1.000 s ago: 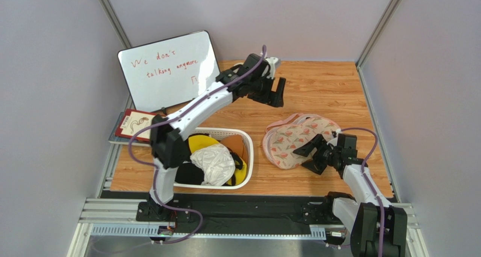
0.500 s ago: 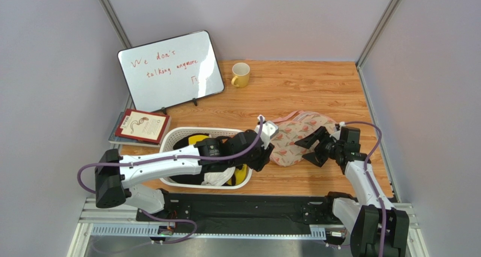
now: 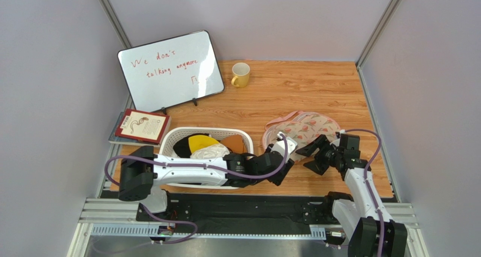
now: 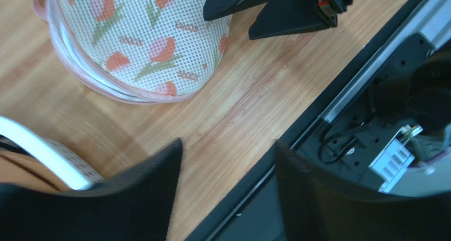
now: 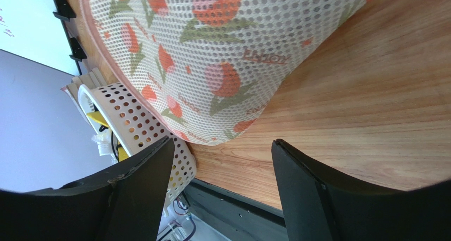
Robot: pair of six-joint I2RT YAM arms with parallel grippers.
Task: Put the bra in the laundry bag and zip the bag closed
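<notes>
The laundry bag (image 3: 299,130) (image 4: 137,45) (image 5: 222,51), cream mesh with a tulip print and pink edging, lies flat right of the basket. A tan-pink rounded piece (image 3: 234,144) at the basket's right end may be the bra; I cannot tell for sure. My left gripper (image 3: 285,172) (image 4: 227,142) hovers open and empty over the table's front edge, just near of the bag. Just right of the bag's near edge is my right gripper (image 3: 309,158) (image 5: 222,140), open and empty, with its fingers (image 4: 275,8) pointing at the bag.
A white slotted basket (image 3: 244,137) (image 5: 143,130) holds black, yellow and white garments. My left arm lies low across its front. At the back stand a yellow mug (image 3: 241,75) and a whiteboard (image 3: 169,71). A red book (image 3: 138,126) lies left.
My left arm swung from the far back near the mug down to the front edge by the bag. Its jaws narrowed somewhat. My right gripper barely shifted.
</notes>
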